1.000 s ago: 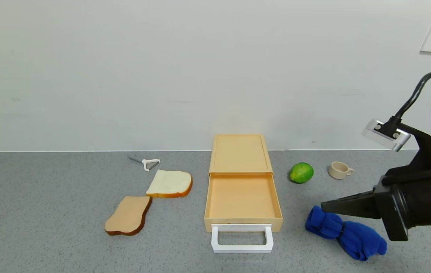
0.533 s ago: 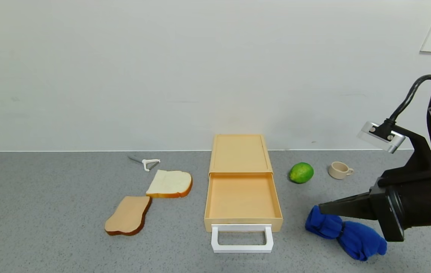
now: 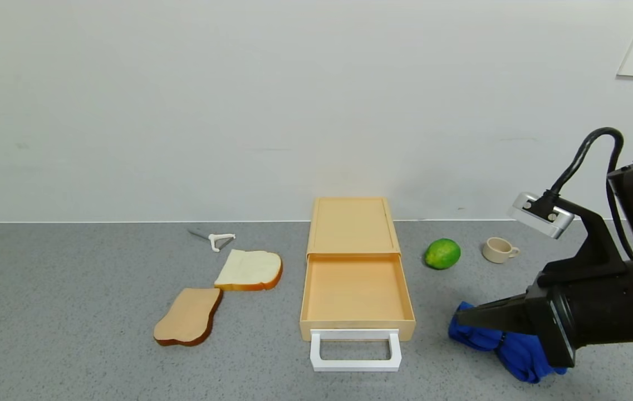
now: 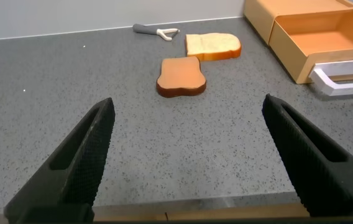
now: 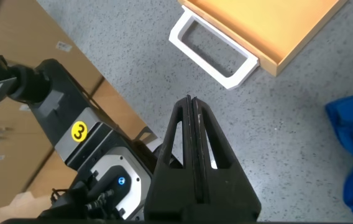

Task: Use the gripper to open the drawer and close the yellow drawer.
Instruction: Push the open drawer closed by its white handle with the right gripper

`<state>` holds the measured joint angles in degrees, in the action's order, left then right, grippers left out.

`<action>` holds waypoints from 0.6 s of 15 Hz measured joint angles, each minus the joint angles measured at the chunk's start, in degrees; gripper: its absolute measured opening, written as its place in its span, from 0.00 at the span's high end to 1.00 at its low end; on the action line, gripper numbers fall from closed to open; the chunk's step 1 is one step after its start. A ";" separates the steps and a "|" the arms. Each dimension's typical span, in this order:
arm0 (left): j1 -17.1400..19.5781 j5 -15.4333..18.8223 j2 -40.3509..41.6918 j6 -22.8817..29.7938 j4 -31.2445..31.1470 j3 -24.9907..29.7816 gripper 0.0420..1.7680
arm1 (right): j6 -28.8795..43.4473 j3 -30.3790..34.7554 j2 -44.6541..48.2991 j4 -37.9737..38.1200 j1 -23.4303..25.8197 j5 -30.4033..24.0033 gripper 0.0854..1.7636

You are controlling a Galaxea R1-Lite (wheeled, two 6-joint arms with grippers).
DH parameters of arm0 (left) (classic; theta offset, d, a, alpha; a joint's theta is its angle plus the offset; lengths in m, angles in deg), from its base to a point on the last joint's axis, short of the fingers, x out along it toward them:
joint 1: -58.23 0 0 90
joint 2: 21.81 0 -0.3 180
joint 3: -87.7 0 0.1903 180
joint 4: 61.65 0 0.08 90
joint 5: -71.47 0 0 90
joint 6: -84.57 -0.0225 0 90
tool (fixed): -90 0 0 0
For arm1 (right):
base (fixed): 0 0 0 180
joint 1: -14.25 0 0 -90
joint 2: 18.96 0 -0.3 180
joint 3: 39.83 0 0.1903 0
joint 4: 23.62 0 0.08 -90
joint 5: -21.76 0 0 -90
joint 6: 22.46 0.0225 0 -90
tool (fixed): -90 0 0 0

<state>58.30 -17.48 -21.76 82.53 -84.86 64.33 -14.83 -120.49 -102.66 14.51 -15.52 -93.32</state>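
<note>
The yellow-tan drawer (image 3: 354, 289) stands pulled out of its flat case (image 3: 353, 224) at the table's middle, its white loop handle (image 3: 355, 351) toward me. It also shows in the left wrist view (image 4: 325, 38) and the right wrist view (image 5: 270, 25). My right gripper (image 3: 461, 317) is shut and empty, in the air to the right of the drawer's front corner, tips pointing left over a blue cloth (image 3: 508, 348). In its own view the tips (image 5: 190, 102) sit short of the handle (image 5: 214, 51). My left gripper (image 4: 189, 130) is open and empty, well up in the air near the table's front edge.
Two bread slices (image 3: 249, 270) (image 3: 188, 316) and a white peeler (image 3: 217, 240) lie left of the drawer. A green lime (image 3: 442, 253) and a small beige cup (image 3: 499, 249) sit to its right. The wall is close behind the case.
My right gripper has moved left and slightly down, closer to the drawer's front right corner. The drawer and the other things have not moved.
</note>
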 joint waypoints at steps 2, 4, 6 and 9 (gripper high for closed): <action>0.00 0.00 0.00 -0.05 0.00 0.00 0.03 | 2.45 -0.11 -0.94 -0.21 -1.60 0.49 0.98; 0.00 0.00 0.00 0.02 0.00 0.00 0.03 | 5.35 -0.72 -2.73 -0.77 -3.72 2.50 0.98; 0.00 -0.01 0.00 0.06 0.00 0.00 0.03 | 7.83 -1.17 -5.07 -3.33 -5.95 6.51 0.98; 0.00 -0.11 0.00 0.11 -0.06 0.00 0.03 | 11.36 -2.13 -9.41 -6.00 -9.86 11.28 0.98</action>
<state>58.30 -17.59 -21.76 82.64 -84.92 64.33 -3.47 -122.62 -112.08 8.51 -25.38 -82.04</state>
